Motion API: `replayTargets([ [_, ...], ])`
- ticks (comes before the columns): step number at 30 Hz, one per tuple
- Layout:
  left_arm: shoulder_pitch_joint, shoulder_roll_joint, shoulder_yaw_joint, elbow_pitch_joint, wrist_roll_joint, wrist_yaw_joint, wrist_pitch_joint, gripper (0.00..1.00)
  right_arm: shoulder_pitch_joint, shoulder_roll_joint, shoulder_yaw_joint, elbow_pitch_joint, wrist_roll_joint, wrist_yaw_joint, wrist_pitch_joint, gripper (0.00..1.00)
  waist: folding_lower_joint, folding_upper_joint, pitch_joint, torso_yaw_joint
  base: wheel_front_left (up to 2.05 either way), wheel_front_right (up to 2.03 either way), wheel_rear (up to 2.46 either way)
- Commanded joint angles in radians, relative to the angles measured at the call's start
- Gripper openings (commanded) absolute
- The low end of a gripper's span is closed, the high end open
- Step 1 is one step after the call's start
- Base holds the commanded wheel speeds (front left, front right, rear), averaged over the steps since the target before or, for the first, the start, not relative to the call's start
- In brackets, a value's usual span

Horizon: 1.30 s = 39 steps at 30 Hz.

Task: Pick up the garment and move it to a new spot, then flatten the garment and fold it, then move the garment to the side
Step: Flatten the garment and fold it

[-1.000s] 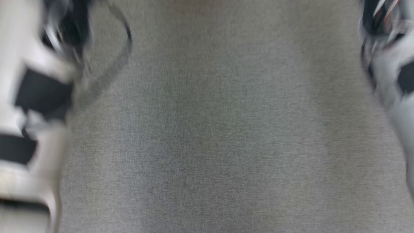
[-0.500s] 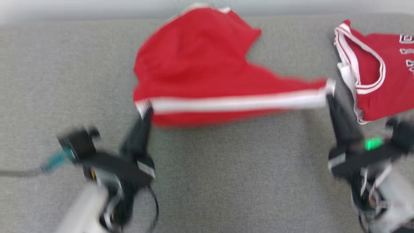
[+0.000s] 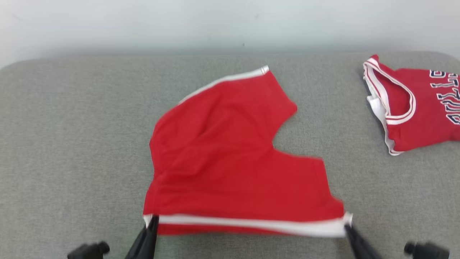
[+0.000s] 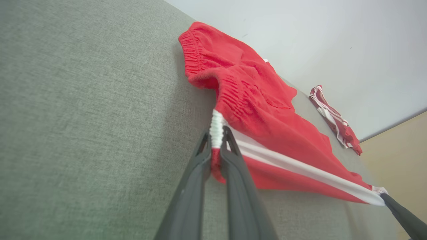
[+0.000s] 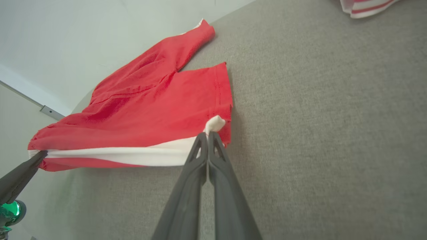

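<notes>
A pair of red shorts (image 3: 230, 162) with a white side stripe is spread over the middle of the grey padded surface (image 3: 72, 144). Its near striped edge is stretched taut between both grippers. My left gripper (image 3: 152, 220) is shut on the shorts' left corner, at the elastic waistband (image 4: 217, 128). At the other end of the stripe my right gripper (image 3: 347, 226) is shut on the white leg-hem corner (image 5: 213, 125). The far leg (image 5: 186, 50) lies flat toward the wall. The right gripper's finger (image 4: 400, 213) shows in the left wrist view.
A second red garment, a jersey (image 3: 413, 108) with white trim and dark lettering, lies at the back right of the surface. A pale wall (image 3: 230, 21) runs behind the far edge. Bare grey surface lies left of the shorts and along the front.
The head camera has tilted up, from bare grey surface to the shorts. Since half a second ago the striped edge sits nearer the picture's bottom and the shorts lie more spread out.
</notes>
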Motion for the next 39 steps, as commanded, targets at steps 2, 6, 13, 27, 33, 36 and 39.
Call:
replayTargets([
  [2,0.037,0.009,0.010,-0.003,0.042,-0.008,-0.009,0.00,0.053,0.013,-0.014,-0.020,-0.016,-0.002,0.021,0.00,0.0002,0.0002,-0.020,0.013,0.00,0.00,0.00],
  [6,0.089,-0.013,0.046,-0.017,0.116,-0.024,-0.010,0.00,0.131,0.037,-0.027,-0.065,-0.045,-0.002,0.055,0.00,0.0002,0.0002,-0.018,0.022,0.00,0.00,0.00],
  [13,0.109,-0.070,0.102,-0.036,0.172,-0.052,-0.011,0.00,0.097,0.056,-0.067,-0.136,-0.071,-0.002,0.064,0.00,0.0002,0.0002,-0.016,0.022,0.00,0.00,0.00],
  [27,-0.126,-0.074,0.033,-0.027,0.067,-0.059,-0.009,0.00,-0.321,-0.012,-0.047,-0.016,-0.090,-0.002,0.135,0.00,0.0002,0.0002,0.019,0.087,0.00,0.00,0.00],
  [33,-0.306,-0.069,0.004,0.086,-0.024,-0.059,-0.009,0.00,-0.573,-0.029,0.014,0.158,-0.096,-0.002,0.163,0.00,0.0002,0.0002,0.078,0.113,0.00,0.00,0.00],
  [36,-0.389,-0.068,-0.019,0.154,-0.062,-0.059,-0.002,0.00,-0.701,-0.030,0.056,0.263,-0.100,-0.002,0.170,0.00,0.0002,0.0002,0.109,0.123,0.00,0.00,0.00],
  [39,-0.465,-0.081,-0.035,0.224,-0.089,-0.060,0.007,0.00,-0.815,-0.023,0.086,0.378,-0.094,-0.002,0.174,0.00,0.0002,0.0002,0.139,0.135,0.00,0.00,0.00],
])
